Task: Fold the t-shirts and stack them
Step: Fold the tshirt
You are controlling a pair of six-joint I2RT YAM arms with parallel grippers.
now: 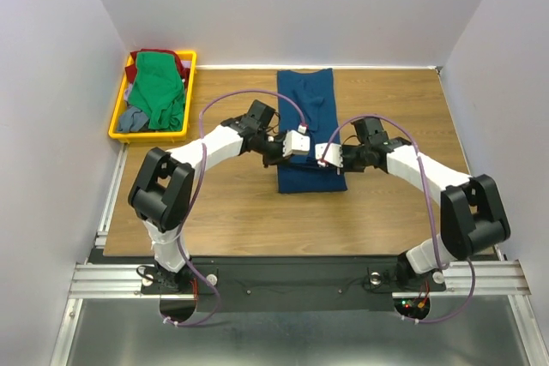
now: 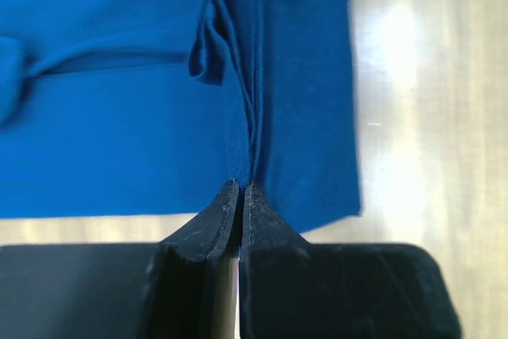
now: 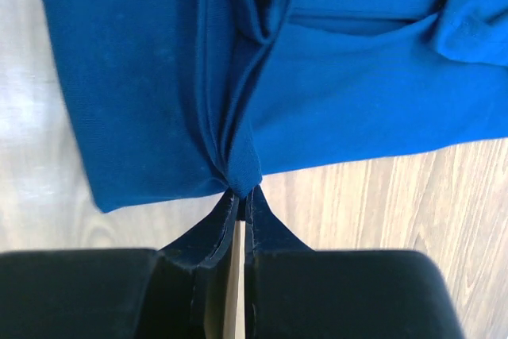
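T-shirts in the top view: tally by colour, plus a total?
blue t-shirt, spread on the table: 1
green t-shirt, in the yellow tray: 1
dark red t-shirt, in the tray: 1
grey-blue t-shirt, in the tray: 1
Total: 4

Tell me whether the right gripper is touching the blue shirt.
Touching. Right wrist view shows the right gripper pinching a bunched fold of the blue shirt.

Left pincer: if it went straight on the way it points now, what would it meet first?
The left pincer is shut on a fold of the blue t-shirt, so it would first press into that same cloth. The table probably lies just under it, but depth is unclear.
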